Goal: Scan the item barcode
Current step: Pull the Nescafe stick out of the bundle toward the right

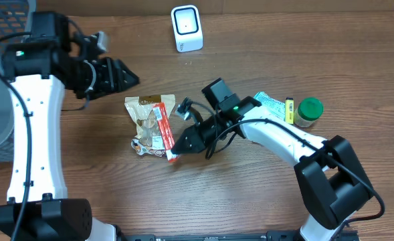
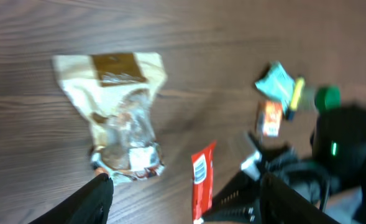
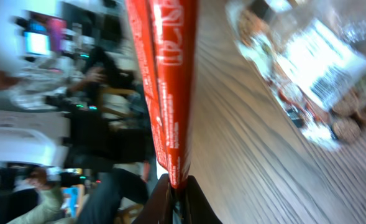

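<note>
Wood tabletop (image 1: 263, 207), white scanner (image 1: 186, 28) standing on it. Red packet (image 1: 163, 130) is pinched by one end in the closed right gripper (image 1: 177, 150), well short of the scanner on the robot's side, beside a clear snack bag (image 1: 143, 120). Left gripper (image 1: 120, 75) is held apart and empty, off to the scanner's left. A white panel (image 2: 199, 169), likely the barcode, should be turned square to the scanner window and kept clear of the fingers.

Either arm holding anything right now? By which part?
Right gripper pinches the red packet by the tip of one end, the end nearer the robot's base. Left gripper is open, holding nothing.
</note>
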Motion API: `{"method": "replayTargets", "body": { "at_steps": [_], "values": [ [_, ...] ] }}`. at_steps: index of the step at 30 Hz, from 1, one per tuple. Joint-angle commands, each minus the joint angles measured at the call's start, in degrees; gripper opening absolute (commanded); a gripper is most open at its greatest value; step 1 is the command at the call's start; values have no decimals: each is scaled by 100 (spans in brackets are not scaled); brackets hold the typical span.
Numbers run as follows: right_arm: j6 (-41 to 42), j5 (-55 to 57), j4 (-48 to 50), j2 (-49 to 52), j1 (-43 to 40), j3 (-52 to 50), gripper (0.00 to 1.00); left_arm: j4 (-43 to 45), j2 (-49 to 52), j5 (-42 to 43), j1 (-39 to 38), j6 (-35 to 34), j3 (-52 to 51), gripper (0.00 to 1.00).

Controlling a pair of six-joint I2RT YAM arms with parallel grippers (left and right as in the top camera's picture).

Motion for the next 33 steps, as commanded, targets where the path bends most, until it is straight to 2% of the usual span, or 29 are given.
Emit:
{"method": "replayTargets", "body": {
  "at_steps": [1,5,9,12,13,23,29,33],
  "values": [
    [-146,-1377,319,-122,-164,114,4,-76,-90,46,-315,424,-57,60],
    [201,-1729,756,-122,-267,114,4,-74,-87,66,-686,393,-57,57],
    [1005,-1733,1211,-122,-267,114,4,-39,-63,61,-905,393,-57,56],
    [1294,-1735,1432,-122,-267,114,4,-37,-55,42,-984,393,-57,50],
    [1390,-1784,1569,-122,-267,114,4,-37,-50,42,-1005,369,-57,44],
    [2369,-2074,2861,-122,-267,114,4,15,15,42,-1010,260,-61,44],
    [2472,-2070,3174,-122,-267,114,4,26,109,44,-1010,262,-61,42],
    [2472,-2070,3248,-122,-267,114,4,31,164,66,-1027,260,-61,26]
  ]
}}
